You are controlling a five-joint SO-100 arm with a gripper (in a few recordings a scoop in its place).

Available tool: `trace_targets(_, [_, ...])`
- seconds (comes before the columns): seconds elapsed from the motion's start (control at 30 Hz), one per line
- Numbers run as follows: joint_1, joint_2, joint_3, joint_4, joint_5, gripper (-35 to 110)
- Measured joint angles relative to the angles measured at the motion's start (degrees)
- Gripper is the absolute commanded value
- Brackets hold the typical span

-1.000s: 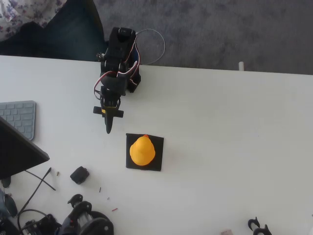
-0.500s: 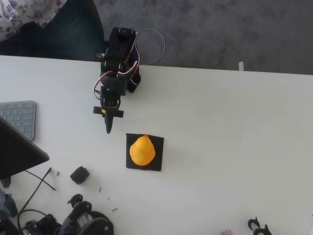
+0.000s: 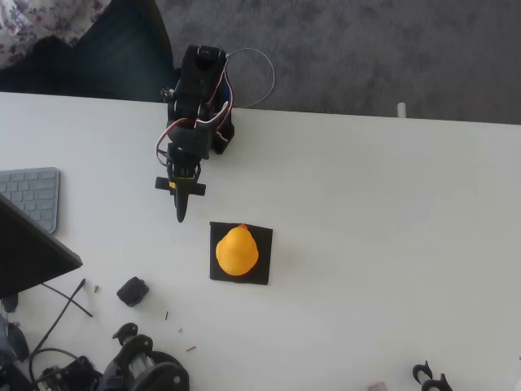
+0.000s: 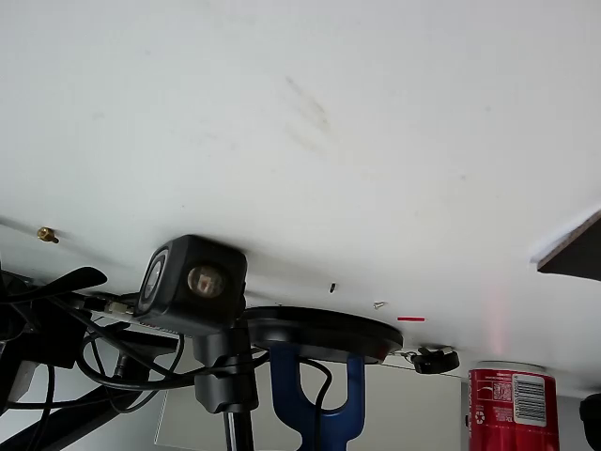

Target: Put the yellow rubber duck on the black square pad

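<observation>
In the overhead view the yellow rubber duck (image 3: 237, 252) sits on the black square pad (image 3: 262, 265), roughly at its centre, with its orange beak pointing toward the top of the picture; dark margins of the pad show on all sides of it. The pad lies flat on the white table (image 3: 391, 244), near the middle.

The black arm (image 3: 195, 106) is mounted at the table's far edge, up and left of the pad, and folds down toward the tabletop. Its gripper (image 3: 181, 212) points toward the bottom of the picture and ends just up and left of the pad's upper left corner, apart from both pad and duck. The fingers look like one narrow dark point, pressed together with nothing between them.

Left of the arm lies the corner of a grey keyboard (image 3: 32, 195), and below it a dark monitor corner (image 3: 32, 257). A small chunky black block (image 3: 132, 291) lies left of the pad, with cables and dark hardware along the lower left edge.

In the wrist view, which appears upside down, a small black camera (image 4: 192, 282) stands on a post at the table's edge, and a red drink can (image 4: 512, 409) shows at lower right
</observation>
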Motion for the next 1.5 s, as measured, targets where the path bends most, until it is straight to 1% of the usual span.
trace_targets(1.5, [0.0,0.18,3.08,0.0,-0.53,28])
